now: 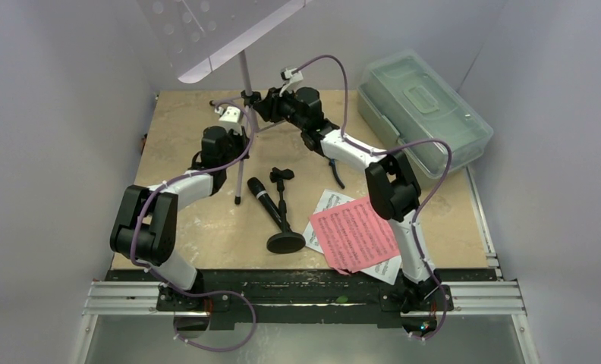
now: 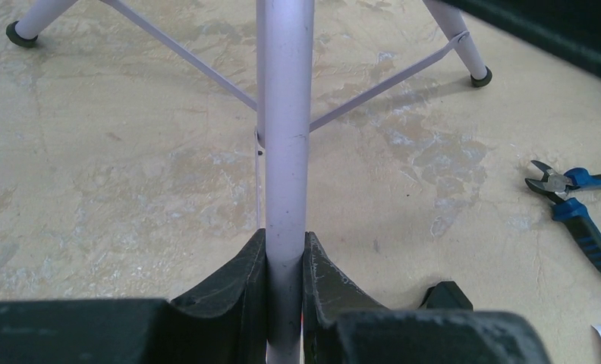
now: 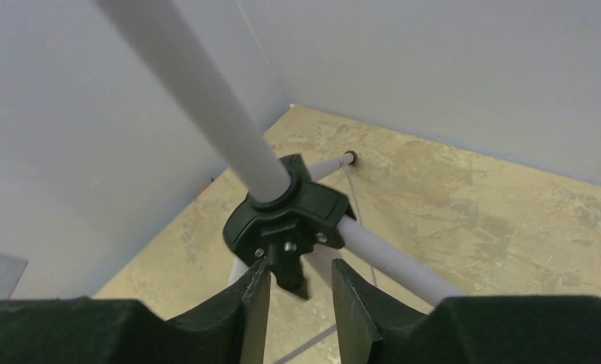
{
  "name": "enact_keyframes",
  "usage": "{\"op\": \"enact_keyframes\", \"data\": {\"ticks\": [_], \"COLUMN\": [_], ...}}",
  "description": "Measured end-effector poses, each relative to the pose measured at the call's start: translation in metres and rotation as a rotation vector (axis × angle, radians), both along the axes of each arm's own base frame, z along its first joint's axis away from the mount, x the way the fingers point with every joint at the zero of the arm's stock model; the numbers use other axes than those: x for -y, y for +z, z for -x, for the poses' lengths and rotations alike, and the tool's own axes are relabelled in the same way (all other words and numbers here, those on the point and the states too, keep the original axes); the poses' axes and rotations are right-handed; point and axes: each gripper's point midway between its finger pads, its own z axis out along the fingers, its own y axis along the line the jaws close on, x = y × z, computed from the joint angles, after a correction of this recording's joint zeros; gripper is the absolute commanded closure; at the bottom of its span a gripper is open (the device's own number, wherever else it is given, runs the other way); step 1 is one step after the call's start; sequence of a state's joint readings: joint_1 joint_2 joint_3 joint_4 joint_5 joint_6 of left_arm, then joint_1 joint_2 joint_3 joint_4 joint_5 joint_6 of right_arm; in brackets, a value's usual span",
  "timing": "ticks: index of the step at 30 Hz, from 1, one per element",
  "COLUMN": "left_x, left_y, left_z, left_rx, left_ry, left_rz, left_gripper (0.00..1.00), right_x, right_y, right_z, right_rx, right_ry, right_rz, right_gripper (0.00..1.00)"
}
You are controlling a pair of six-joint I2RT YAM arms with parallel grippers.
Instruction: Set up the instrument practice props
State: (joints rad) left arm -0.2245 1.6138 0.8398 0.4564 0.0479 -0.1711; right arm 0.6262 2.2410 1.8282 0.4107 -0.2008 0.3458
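A lavender tripod music stand with a hole-punched tray [image 1: 244,76] stands at the far middle of a tan tabletop [image 1: 449,220], its pole close to upright and its tray high over the back edge. The left gripper [image 2: 285,258] is clamped tight on one lavender tube low on the stand, probably the near leg, though the wrist view is too close to be sure. That tube runs straight away from the jaws. The right gripper [image 3: 297,277] faces the black plastic hub [image 3: 286,216] where the legs meet the pole. Its jaws stand apart, one on each side of a small black tab on the hub. The hub lies dead ahead, just past the fingertips, and the right arm is the nearer one to it. A black microphone [image 1: 261,196], a short black round-based mic stand [image 1: 284,227] and pink and white music sheets [image 1: 354,231] lie nearer the arm bases. The sheets carry print too small to read; no brand or label is legible
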Motion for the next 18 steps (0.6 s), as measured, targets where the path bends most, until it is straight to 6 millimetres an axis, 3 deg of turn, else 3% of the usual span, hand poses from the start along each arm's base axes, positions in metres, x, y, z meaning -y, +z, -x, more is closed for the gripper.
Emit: {"op": "enact_keyframes", "data": {"ticks": [6,10,13,18], "left_x": [-0.0004,-0.0008,0.0008,0.0016], "left_y": [0.0004,0.0003,0.0004,-0.0003], "left_z": [-0.0008,-0.0009,-0.0003,0.0013], "left_rx": [0.002,0.003,0.003,-0.004], "left_ry": [0.009,0.016,0.011,0.012], "left_rz": [-0.003,-0.009,-0.012,-0.006], "left_gripper": [1.0,1.0,1.0,1.0], "right_x": [-0.0047,-0.0049,-0.0032,-0.0043], "right_y": [0.0053,0.0042,-0.001,-0.001], "right_z": [-0.0084,-0.0077,-0.0055,-0.0001], "right_rx": [-0.176,-0.401,-0.632,-0.907], "right_ry": [-0.056,-0.067,-0.027,0.104], "right_rz": [-0.161,-0.364,-0.626,-0.967], "right_gripper": [0.96,0.97,0.9,0.53]}}
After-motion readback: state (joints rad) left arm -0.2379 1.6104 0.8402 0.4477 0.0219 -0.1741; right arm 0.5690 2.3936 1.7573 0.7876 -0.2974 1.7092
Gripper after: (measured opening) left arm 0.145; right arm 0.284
